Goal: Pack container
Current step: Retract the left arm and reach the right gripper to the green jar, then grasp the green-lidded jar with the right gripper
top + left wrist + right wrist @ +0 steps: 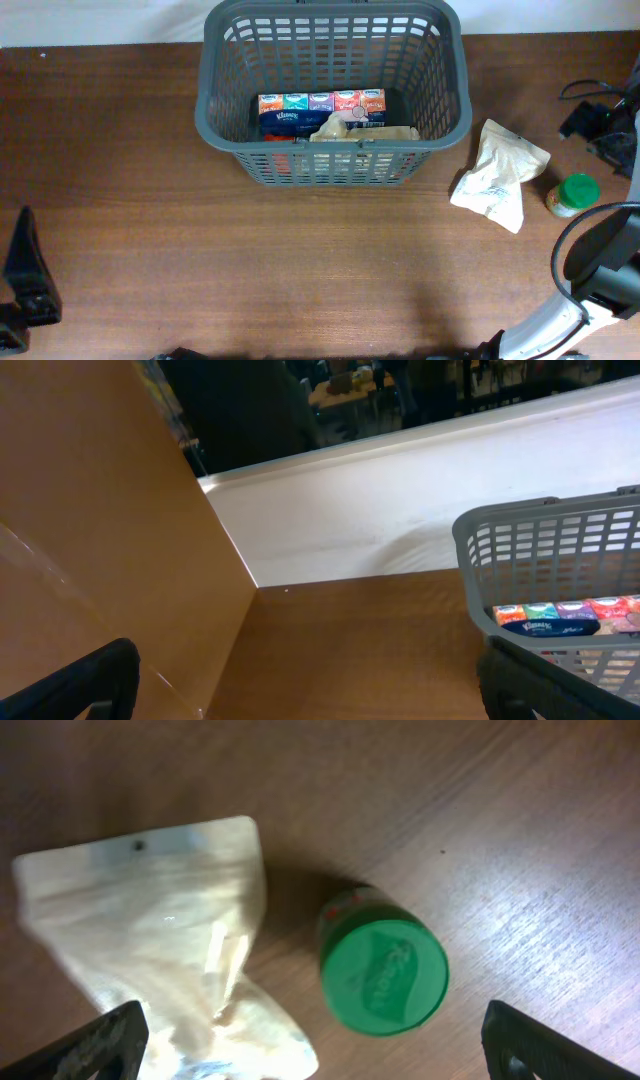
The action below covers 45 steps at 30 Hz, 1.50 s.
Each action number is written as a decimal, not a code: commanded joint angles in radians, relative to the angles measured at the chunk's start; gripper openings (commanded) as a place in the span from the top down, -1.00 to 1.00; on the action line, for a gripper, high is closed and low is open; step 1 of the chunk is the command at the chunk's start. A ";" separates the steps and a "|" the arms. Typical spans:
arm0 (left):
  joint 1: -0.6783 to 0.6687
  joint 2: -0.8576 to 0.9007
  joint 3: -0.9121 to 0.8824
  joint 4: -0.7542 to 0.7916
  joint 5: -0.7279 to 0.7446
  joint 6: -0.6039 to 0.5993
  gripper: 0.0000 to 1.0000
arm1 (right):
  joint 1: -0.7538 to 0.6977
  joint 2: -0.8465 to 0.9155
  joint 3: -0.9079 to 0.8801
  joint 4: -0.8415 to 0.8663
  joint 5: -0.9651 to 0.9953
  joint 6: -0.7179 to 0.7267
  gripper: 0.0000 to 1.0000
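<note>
A matte black wedge-shaped left arm link (pixel 24 262) narrows to a blunt tip. The right arm has a glossy white tubular segment (pixel 545 325), a thin black cable loop (pixel 562 238) and blocky black housings (pixel 600 125). The left gripper's fingertips (pixel 80 680) and the right gripper's fingertips (pixel 95 1040) are dark, matte and rounded.

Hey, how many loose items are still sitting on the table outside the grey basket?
2. A crinkled cream plastic pouch lies right of the dark grey slotted plastic basket, and a small green-lidded jar stands just right of the pouch. The basket could hide something behind it.
</note>
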 commanded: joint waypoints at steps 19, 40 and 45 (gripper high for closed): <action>0.003 0.002 -0.005 0.000 -0.014 -0.016 -0.98 | -0.113 0.022 -0.322 0.238 -0.143 -0.140 -0.98; 0.003 0.002 -0.005 0.000 -0.014 -0.016 -0.98 | -0.114 0.022 -0.407 0.317 -0.140 -0.135 -0.98; 0.003 0.002 -0.005 0.000 -0.014 -0.016 -0.98 | -0.114 0.022 -0.407 0.328 -0.139 -0.135 -0.98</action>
